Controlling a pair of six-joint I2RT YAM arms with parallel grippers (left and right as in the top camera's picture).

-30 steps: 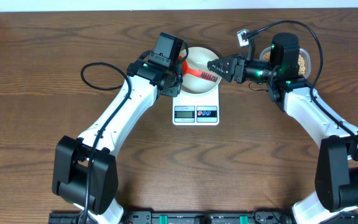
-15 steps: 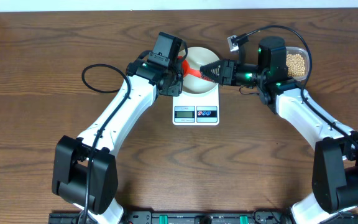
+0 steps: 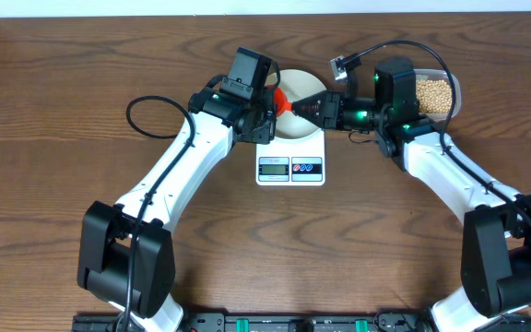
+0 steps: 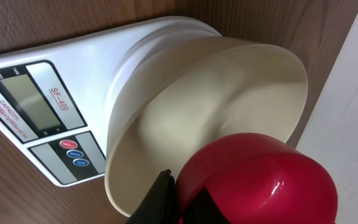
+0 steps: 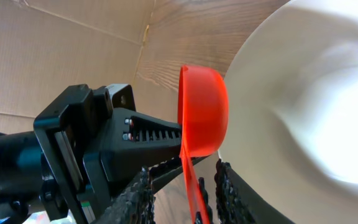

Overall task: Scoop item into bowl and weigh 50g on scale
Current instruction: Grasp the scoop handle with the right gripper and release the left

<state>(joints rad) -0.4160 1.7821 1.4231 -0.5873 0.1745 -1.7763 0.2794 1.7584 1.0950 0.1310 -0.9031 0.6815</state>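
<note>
The white bowl (image 3: 299, 83) stands on the white scale (image 3: 290, 169) and looks empty in the left wrist view (image 4: 166, 106) and the right wrist view (image 5: 303, 93). The scale's display (image 4: 27, 102) shows no readable number. My left gripper (image 3: 267, 109) is shut on the cup of a red scoop (image 3: 282, 100) at the bowl's left rim; the cup fills the left wrist foreground (image 4: 260, 180). My right gripper (image 3: 310, 108) is open, its fingers (image 5: 185, 193) either side of the scoop's handle (image 5: 191, 180). The tan beans (image 3: 434, 90) lie in a clear tub.
The clear tub (image 3: 455, 92) sits at the back right behind my right wrist. A black cable (image 3: 146, 111) loops on the wooden table left of my left arm. A white wall edge runs along the table's far side.
My right gripper has moved slightly left at the bowl, and the scoop's handle now lies between its fingers. My left gripper has stayed with the scoop.
</note>
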